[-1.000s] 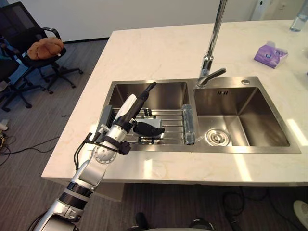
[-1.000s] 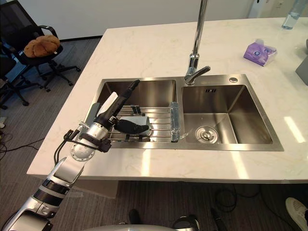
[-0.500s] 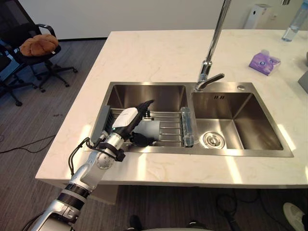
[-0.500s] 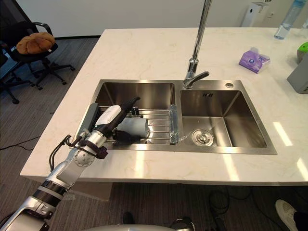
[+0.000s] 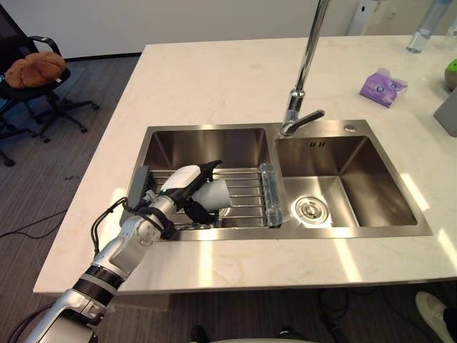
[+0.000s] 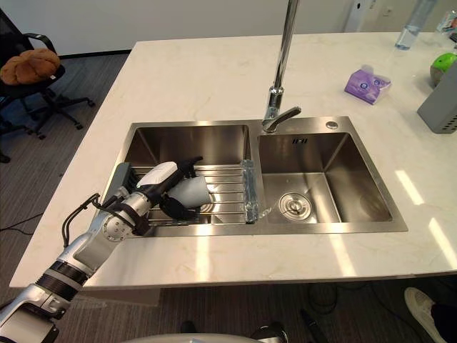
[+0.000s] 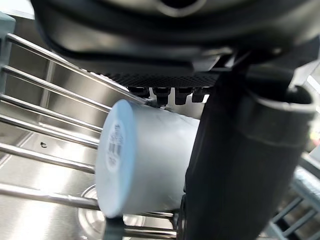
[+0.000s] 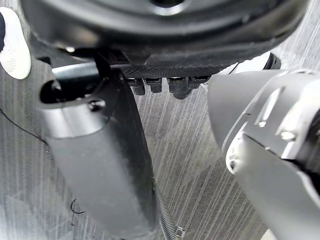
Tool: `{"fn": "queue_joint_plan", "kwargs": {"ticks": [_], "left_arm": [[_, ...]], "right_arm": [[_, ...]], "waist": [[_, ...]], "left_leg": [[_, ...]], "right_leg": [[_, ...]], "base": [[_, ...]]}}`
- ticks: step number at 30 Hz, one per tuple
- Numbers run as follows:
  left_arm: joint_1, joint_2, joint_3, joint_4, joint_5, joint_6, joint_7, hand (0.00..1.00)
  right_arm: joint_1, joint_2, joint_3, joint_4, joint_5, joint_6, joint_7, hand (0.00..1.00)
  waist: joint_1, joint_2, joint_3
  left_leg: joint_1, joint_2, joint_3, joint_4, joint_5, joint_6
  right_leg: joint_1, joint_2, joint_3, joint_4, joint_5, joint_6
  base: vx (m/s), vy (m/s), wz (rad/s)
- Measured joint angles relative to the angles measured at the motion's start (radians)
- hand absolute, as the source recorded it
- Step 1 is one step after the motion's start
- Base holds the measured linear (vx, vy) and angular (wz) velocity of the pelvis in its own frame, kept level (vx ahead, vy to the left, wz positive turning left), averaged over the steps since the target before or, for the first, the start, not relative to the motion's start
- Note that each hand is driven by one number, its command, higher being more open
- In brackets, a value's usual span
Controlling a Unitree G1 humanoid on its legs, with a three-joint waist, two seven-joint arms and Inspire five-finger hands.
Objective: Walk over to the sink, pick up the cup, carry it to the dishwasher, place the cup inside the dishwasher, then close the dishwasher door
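Far left, an office chair sits well off from the counter. Your left hand is in the sink's left basin, fingers over and thumb under the cup, open around it where it lies sideways on the wire rack. Further right stands the faucet. Your right hand hangs over floor, and its fingers are open.

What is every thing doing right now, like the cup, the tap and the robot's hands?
cup, on its side at the rack, not yet gripped.
left hand, open round the cup.
rack, lying flat across the left basin of the sink.
faucet, no water running.
right hand, above the floor, nothing in it.
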State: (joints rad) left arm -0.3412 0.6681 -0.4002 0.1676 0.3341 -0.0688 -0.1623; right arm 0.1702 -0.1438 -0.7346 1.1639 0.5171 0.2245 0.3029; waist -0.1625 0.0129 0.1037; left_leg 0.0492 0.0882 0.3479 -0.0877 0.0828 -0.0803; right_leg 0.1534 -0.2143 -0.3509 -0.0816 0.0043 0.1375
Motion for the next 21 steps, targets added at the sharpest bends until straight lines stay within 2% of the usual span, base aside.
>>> {"fn": "queue_joint_plan", "kwargs": {"ticks": [7,9,14,21], "left_arm": [[-0.070,0.061,-0.036,-0.006,-0.064,0.033,-0.107,1.00],[-0.076,0.066,-0.039,-0.006,-0.078,0.042,-0.115,1.00],[-0.077,0.081,-0.043,-0.006,-0.119,0.055,-0.107,1.00],[-0.068,0.084,-0.064,-0.007,-0.182,0.037,-0.024,1.00]], "right_arm": [[-0.003,0.011,0.048,-0.007,0.003,-0.001,-0.022,1.00],[-0.002,0.011,0.052,-0.009,0.003,-0.001,-0.026,1.00],[-0.001,0.010,0.072,-0.021,0.004,-0.002,-0.033,1.00],[-0.003,0.010,0.077,-0.030,0.012,-0.002,-0.040,1.00]], "waist": [[-0.003,0.006,0.001],[-0.004,0.009,0.002],[-0.017,0.027,0.008],[-0.014,0.039,0.016]], "left_leg": [[0.000,0.000,0.001,0.000,-0.003,-0.002],[0.000,0.000,0.002,0.000,-0.003,-0.002],[0.001,0.000,0.003,0.000,-0.004,-0.003],[0.001,0.000,0.006,0.000,-0.006,-0.003]], "right_leg": [[0.001,-0.001,-0.009,-0.002,0.000,0.000],[0.001,-0.001,-0.009,-0.002,0.000,0.000],[0.000,-0.001,-0.009,-0.002,0.001,0.002],[-0.002,-0.001,-0.008,-0.002,0.001,0.002]], "base": [[0.00,0.000,0.00],[0.00,0.000,0.00],[0.00,0.000,0.00],[0.00,0.000,0.00]]}}
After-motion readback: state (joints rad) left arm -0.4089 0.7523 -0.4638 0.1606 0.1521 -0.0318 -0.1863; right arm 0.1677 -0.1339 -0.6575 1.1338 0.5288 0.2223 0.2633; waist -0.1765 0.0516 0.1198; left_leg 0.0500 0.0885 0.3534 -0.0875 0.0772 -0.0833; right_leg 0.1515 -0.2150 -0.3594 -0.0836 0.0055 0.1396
